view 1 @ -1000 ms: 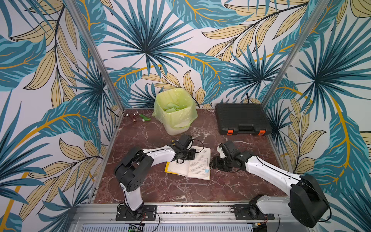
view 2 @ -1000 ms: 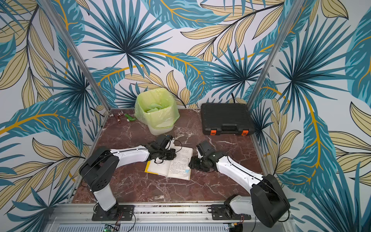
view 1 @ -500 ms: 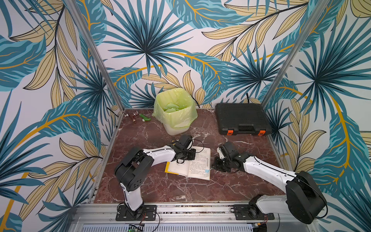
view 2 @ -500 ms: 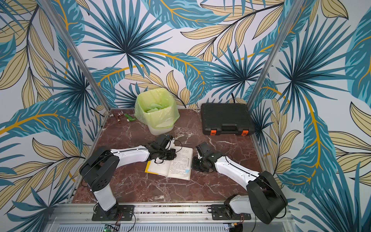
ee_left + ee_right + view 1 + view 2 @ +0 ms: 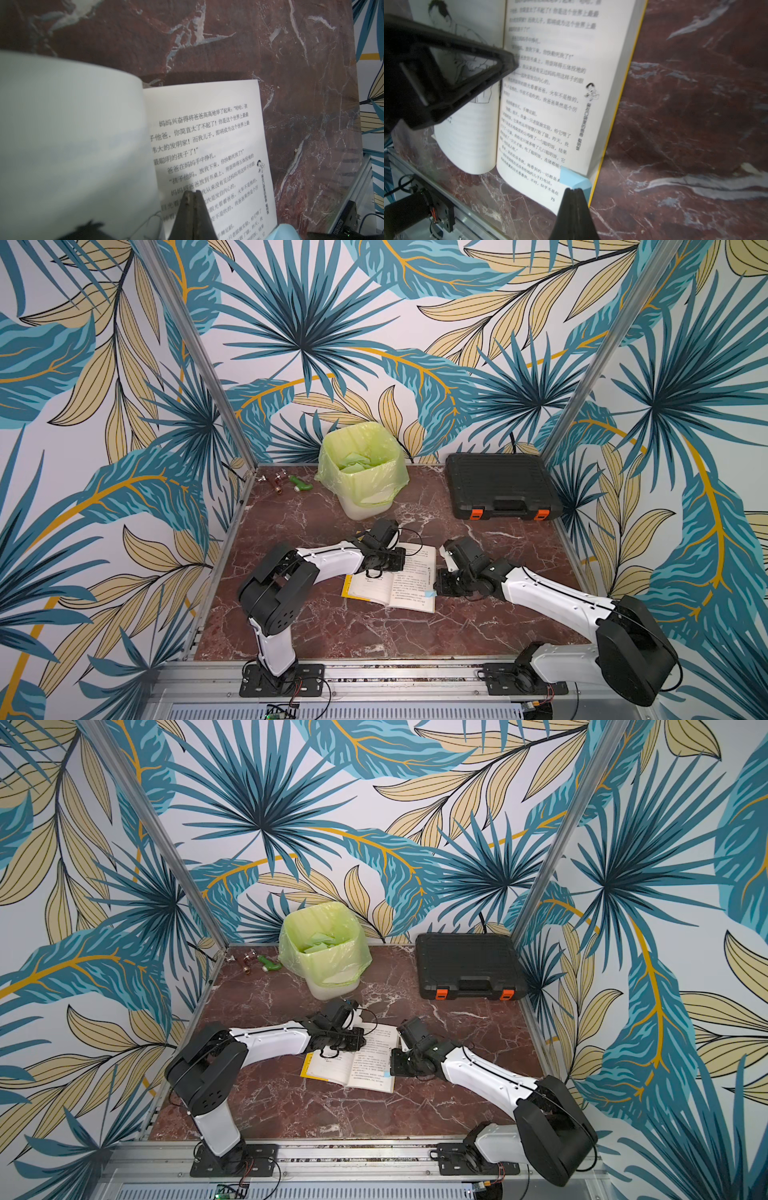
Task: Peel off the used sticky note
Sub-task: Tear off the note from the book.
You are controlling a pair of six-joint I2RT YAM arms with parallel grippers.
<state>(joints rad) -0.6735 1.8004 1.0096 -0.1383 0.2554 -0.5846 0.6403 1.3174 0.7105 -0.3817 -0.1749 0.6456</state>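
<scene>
An open book (image 5: 399,580) (image 5: 361,1065) lies on the marble table between my arms. A light blue sticky note (image 5: 575,179) (image 5: 430,593) sits on the outer lower corner of the right-hand page, with its free edge curled up. My right gripper (image 5: 573,189) (image 5: 436,591) is shut on that curled edge. Over the book's upper middle, my left gripper (image 5: 192,191) (image 5: 399,560) is shut, empty, with its tips resting on the printed page (image 5: 207,135). In the right wrist view the left gripper (image 5: 508,60) appears over the book's spine. The note's corner (image 5: 282,232) also shows in the left wrist view.
A white bin lined with a green bag (image 5: 361,472) stands at the back, holding scraps of paper. A black tool case (image 5: 500,485) lies at the back right. Small fittings and a green piece (image 5: 286,483) lie in the back left corner. Patterned walls enclose the table.
The right gripper went from open to shut at the book's lower right corner, closing on the blue note. The left arm stayed on the page.
</scene>
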